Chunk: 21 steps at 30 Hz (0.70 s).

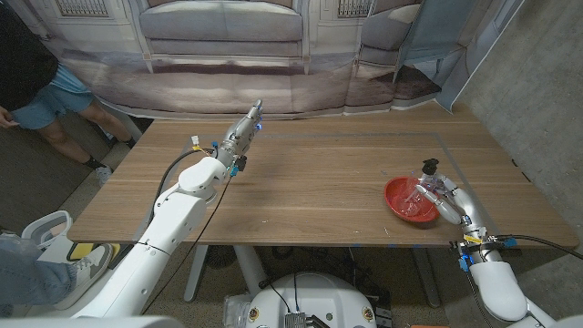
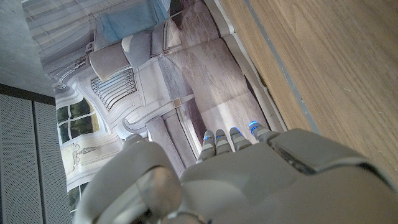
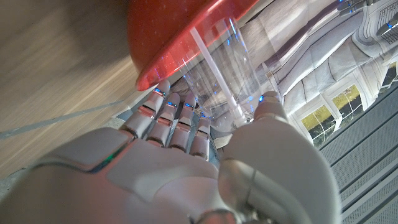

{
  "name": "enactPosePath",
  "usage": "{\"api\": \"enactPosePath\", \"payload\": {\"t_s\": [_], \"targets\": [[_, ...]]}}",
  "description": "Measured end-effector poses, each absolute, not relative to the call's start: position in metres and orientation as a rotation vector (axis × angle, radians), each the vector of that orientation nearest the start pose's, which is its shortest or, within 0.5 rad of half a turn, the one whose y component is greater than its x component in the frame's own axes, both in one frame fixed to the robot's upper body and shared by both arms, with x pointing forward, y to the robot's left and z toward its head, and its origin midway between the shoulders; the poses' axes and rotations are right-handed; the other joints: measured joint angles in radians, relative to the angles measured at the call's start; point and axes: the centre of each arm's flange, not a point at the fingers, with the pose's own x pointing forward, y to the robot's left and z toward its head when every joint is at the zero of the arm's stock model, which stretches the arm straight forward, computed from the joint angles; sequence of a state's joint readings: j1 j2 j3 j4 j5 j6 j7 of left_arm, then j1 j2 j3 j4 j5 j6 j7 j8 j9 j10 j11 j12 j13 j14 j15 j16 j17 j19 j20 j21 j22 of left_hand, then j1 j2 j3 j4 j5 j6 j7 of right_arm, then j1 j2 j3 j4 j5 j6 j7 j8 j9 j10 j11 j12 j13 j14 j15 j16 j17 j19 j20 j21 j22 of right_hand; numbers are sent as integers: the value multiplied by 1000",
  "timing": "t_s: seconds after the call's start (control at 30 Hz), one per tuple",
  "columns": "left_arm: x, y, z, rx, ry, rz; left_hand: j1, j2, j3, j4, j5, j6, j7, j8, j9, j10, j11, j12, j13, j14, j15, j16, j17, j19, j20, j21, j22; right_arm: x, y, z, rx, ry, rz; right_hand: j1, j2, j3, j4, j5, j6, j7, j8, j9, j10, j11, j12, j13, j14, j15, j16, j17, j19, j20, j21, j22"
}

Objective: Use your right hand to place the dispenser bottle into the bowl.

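Up close, hand (image 3: 186, 168) around bottle (image 3: 221, 68)

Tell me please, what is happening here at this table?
A two-armed robot is putting a clear dispenser bottle into a red bowl near the right edge of the wooden table. Its right hand grips the bottle, which stands at the bowl with its black pump on top; whether it already rests inside is hard to tell. The left hand holds nothing and is stretched out near the table's far edge. A person sits at the far left.
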State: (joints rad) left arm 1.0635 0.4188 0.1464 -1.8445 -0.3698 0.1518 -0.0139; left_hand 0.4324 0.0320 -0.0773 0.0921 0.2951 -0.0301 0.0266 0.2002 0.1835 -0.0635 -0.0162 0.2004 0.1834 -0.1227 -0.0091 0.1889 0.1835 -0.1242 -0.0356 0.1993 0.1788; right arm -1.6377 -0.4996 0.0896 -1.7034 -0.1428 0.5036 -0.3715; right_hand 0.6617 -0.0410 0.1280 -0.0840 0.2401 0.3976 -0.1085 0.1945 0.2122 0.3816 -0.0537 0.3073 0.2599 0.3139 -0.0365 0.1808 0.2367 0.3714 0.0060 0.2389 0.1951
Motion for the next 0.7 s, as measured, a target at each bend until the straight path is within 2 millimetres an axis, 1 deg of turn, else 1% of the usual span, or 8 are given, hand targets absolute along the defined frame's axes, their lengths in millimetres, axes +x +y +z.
{"api": "enactPosePath", "payload": {"t_s": [0.17, 0.23, 0.27, 0.33, 0.4, 0.43, 0.57, 0.7], "targets": [[575, 242, 5, 109, -549, -231, 0, 0, 0, 0, 0, 0, 0, 0, 0, 0, 0, 0, 0, 0, 0, 0, 0, 0, 0, 0, 0, 458, -374, -188, -544, -671, -227, -9, -9, -5, 5, 11, -23, -2, 0, 1, -20, 2, -6, 0, -29, 12, 0, -7, -36, 42, -14, 0], [575, 242, 5, 109, -549, -230, 0, 0, 0, 0, 0, 0, 0, 0, 0, 0, 0, 0, 0, 0, 0, 0, 0, 0, 0, 0, 0, 458, -374, -188, -546, -670, -228, -17, -17, -11, 3, 16, -40, -7, -2, 1, -34, 5, -14, 0, -44, 19, 0, -9, -44, 55, -20, -4], [575, 242, 5, 108, -549, -230, 0, 0, 0, 0, 0, 0, 0, 0, 0, 0, 0, 0, 0, 0, 0, 0, 0, 0, 0, 0, 0, 458, -374, -187, -548, -668, -229, -17, -17, -14, 6, 19, -50, -7, -6, 1, -44, 6, -17, 0, -53, 22, 0, -13, -48, 59, -22, -5], [574, 243, 5, 108, -550, -231, 0, 0, 0, 0, 0, 0, 0, 0, 0, 0, 0, 0, 0, 0, 0, 0, 0, 0, 0, 0, 0, 458, -373, -187, -550, -664, -231, -25, -25, -20, 6, 23, -68, -7, -7, 1, -60, 7, -23, 0, -68, 28, -4, -14, -51, 77, -22, -5], [575, 243, 5, 108, -549, -232, 0, 0, 0, 0, 0, 0, 0, 0, 0, 0, 0, 0, 0, 0, 0, 0, 0, 0, 0, 0, 0, 457, -373, -187, -552, -662, -232, -32, -32, -26, 10, 28, -84, -5, -7, 1, -72, 15, -29, -4, -79, 37, -5, -18, -58, 91, -28, -5], [575, 243, 5, 108, -549, -232, 0, 0, 0, 0, 0, 0, 0, 0, 0, 0, 0, 0, 0, 0, 0, 0, 0, 0, 0, 0, 0, 457, -373, -187, -552, -661, -232, -37, -37, -29, 10, 32, -97, -7, -13, 1, -75, 19, -29, -5, -86, 37, -5, -19, -62, 94, -28, -6], [576, 243, 4, 108, -547, -234, 0, 0, 0, 0, 0, 0, 0, 0, 0, 0, 0, 0, 0, 0, 0, 0, 0, 0, 0, 0, 0, 457, -373, -187, -555, -652, -235, -49, -49, -39, 14, 40, -126, -7, -14, -3, -94, 26, -34, -9, -97, 44, -5, -23, -69, 112, -29, -6], [577, 244, 5, 108, -546, -234, 0, 0, 0, 0, 0, 0, 0, 0, 0, 0, 0, 0, 0, 0, 0, 0, 0, 0, 0, 0, 0, 457, -373, -187, -557, -647, -236, -63, -57, -51, 18, 45, -149, -5, -17, -3, -102, 34, -43, -9, -104, 51, -5, -28, -67, 115, -30, -6]]}}
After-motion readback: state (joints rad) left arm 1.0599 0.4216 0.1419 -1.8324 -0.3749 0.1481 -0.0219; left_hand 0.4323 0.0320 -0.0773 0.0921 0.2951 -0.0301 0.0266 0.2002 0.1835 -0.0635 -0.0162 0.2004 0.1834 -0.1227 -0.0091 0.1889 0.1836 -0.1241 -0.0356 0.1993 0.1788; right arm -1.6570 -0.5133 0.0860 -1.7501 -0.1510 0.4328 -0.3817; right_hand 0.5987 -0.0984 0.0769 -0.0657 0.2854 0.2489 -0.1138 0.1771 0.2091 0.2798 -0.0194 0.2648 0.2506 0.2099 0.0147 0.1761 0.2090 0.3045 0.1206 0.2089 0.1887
